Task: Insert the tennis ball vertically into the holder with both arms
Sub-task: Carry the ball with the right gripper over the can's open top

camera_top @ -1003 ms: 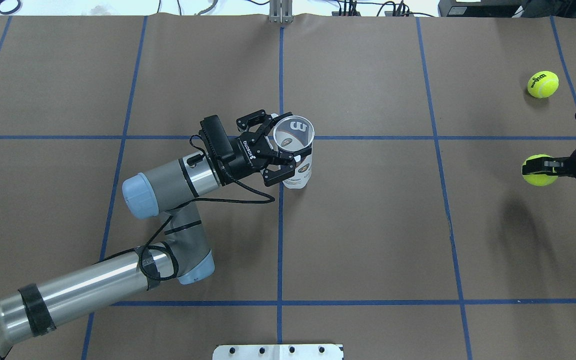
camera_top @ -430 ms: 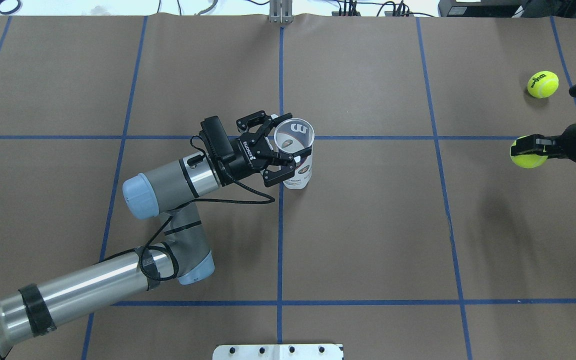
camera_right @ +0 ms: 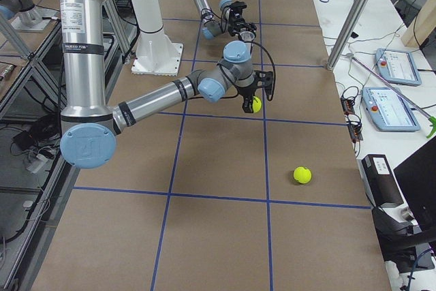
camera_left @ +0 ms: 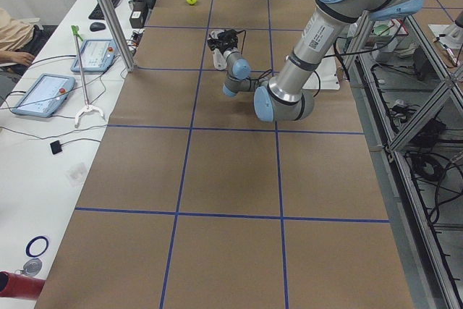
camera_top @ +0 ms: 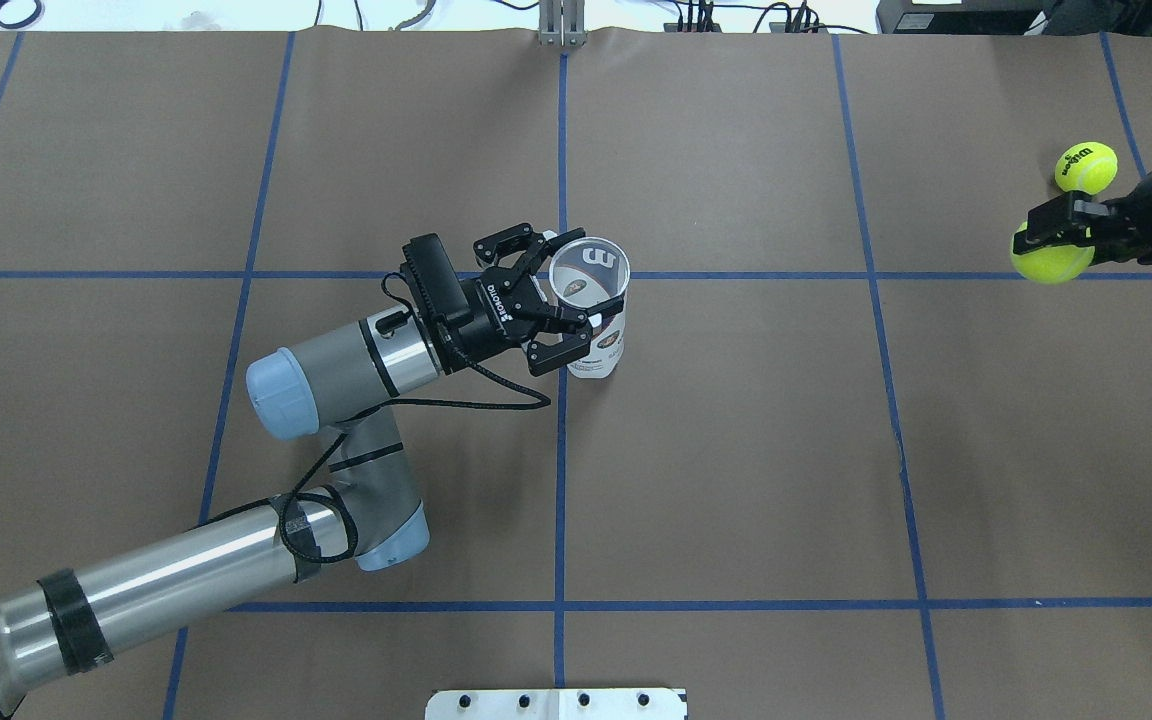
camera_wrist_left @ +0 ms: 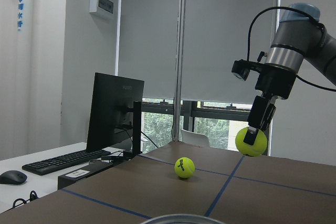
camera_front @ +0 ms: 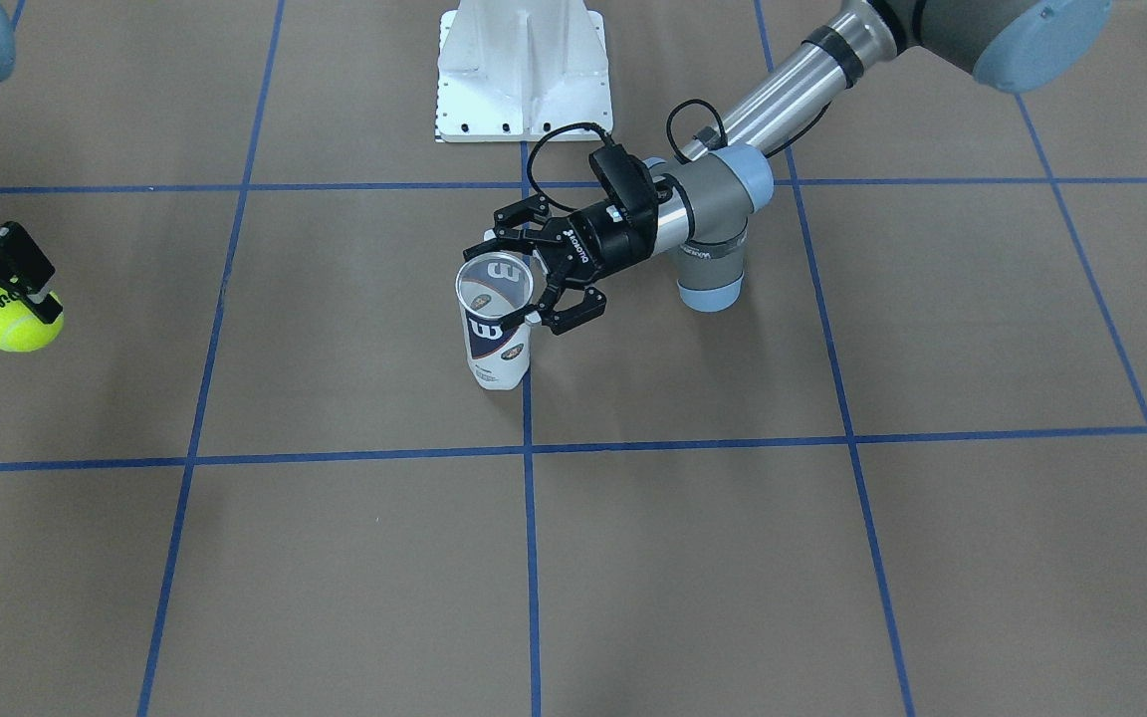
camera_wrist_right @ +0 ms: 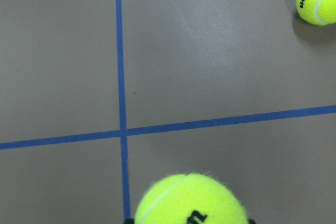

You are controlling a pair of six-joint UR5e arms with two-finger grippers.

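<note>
At the table's centre, the left gripper [camera_top: 566, 290] clasps the upright, empty holder [camera_top: 591, 285]. Far out at three o'clock, the right gripper [camera_top: 1061, 232] grips the tennis ball [camera_top: 1048, 262] above the table, beside a spare ball [camera_top: 1086, 167]. The carry-over and vertical insertion are not yet done.

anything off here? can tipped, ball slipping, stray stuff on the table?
Nothing looks wrong. The holder stands upright and open in the left claw. The right claw grips the tennis ball above the table. The only extra is a second tennis ball lying loose near the right claw.
</note>
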